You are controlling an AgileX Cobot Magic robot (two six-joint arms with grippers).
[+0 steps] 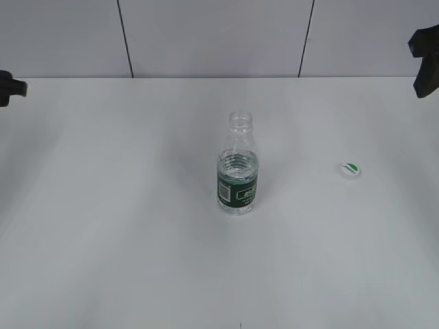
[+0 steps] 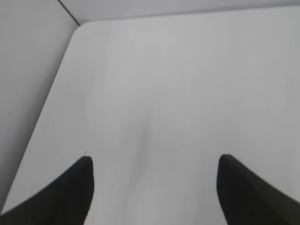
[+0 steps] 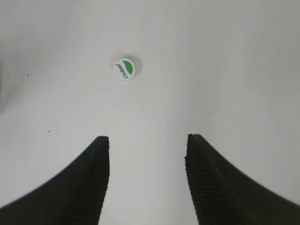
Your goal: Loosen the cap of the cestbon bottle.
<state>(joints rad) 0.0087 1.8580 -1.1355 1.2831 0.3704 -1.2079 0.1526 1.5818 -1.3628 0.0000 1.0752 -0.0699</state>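
Exterior view: the cestbon bottle (image 1: 238, 168) is standing upright mid-tabletop (image 1: 103, 226), neck open; the cap (image 1: 349, 169) is lying well apart to its right. The task is judged complete.

Left wrist view: the left end effector (image 2: 154, 180) is hanging spread, gripping nothing.

Right wrist view: the right end effector (image 3: 147, 161) is hanging spread and empty above the tabletop, the cap (image 3: 124, 69) lying ahead.

Right hand (image 3: 147, 145): 2 black, tapered fingers with ribbed inner pads.
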